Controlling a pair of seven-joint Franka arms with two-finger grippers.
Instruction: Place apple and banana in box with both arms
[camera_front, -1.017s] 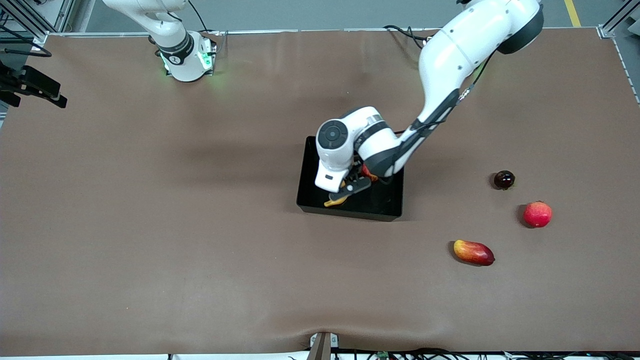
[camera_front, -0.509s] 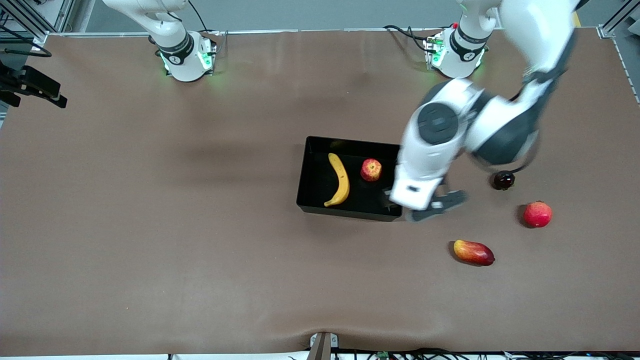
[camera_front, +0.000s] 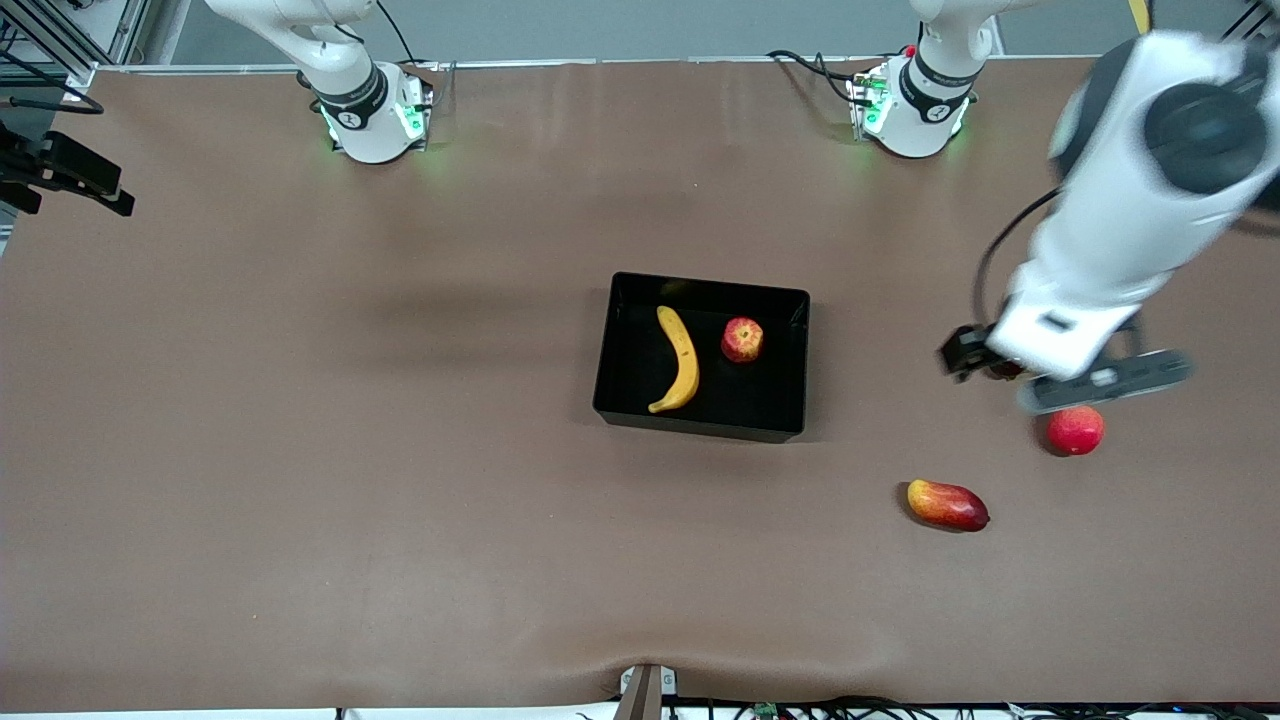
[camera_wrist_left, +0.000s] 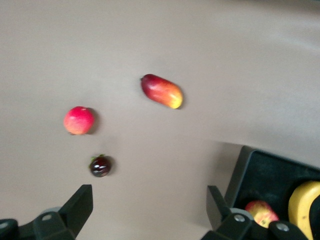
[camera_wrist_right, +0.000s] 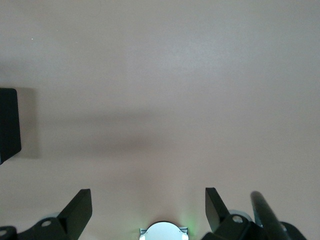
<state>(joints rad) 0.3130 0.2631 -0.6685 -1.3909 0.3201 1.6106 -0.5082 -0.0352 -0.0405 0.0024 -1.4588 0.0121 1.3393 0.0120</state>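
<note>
The black box (camera_front: 800, 365) stands mid-table. The yellow banana (camera_front: 681, 358) and the red apple (camera_front: 742, 339) lie in it, apart from each other. My left gripper (camera_front: 1030, 375) is open and empty, up in the air over the bare table and a small dark fruit, away from the box toward the left arm's end. In the left wrist view my left gripper (camera_wrist_left: 150, 200) shows the box (camera_wrist_left: 260, 170), the apple (camera_wrist_left: 262, 212) and the banana (camera_wrist_left: 305, 205) at the edge. My right gripper (camera_wrist_right: 149, 202) is open and empty, waiting high over its own base; the box corner (camera_wrist_right: 7, 125) shows.
A pinkish-red round fruit (camera_front: 1075, 430) and an oblong red-yellow fruit (camera_front: 947, 504) lie on the table toward the left arm's end, nearer to the front camera than the left gripper. The small dark fruit (camera_wrist_left: 100, 166) lies beside the round one (camera_wrist_left: 78, 120).
My left gripper has come up out of the box and swung toward the left arm's end of the table. The banana and apple stay in the box. The right arm has not moved.
</note>
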